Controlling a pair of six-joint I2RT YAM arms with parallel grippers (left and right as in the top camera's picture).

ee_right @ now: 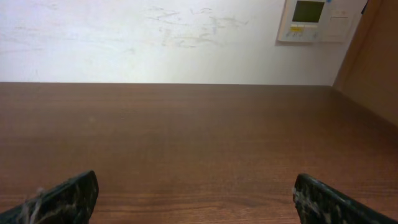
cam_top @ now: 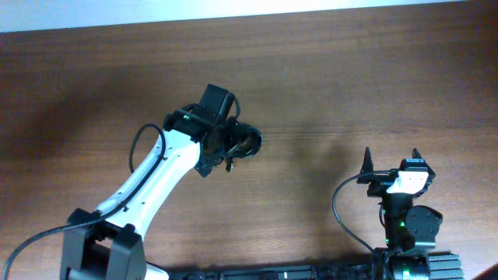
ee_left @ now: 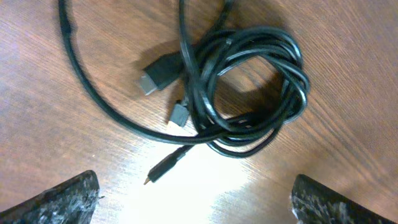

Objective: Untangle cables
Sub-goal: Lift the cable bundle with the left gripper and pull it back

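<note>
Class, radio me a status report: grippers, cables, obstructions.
Left gripper open above the cables. Right gripper open, empty, well clear. Cables one tangled bundle on the table. No obstruction seen.

surface: brown wood table [cam_top: 350, 70] | on it: 1 coiled bundle of black cables [ee_left: 200, 93]

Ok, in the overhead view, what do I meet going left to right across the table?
The left arm's white link → the cables in one bundle → the right gripper, standing well apart from them.

dark wood table [ee_right: 199, 143], white wall [ee_right: 137, 37], wall thermostat [ee_right: 311, 18].
</note>
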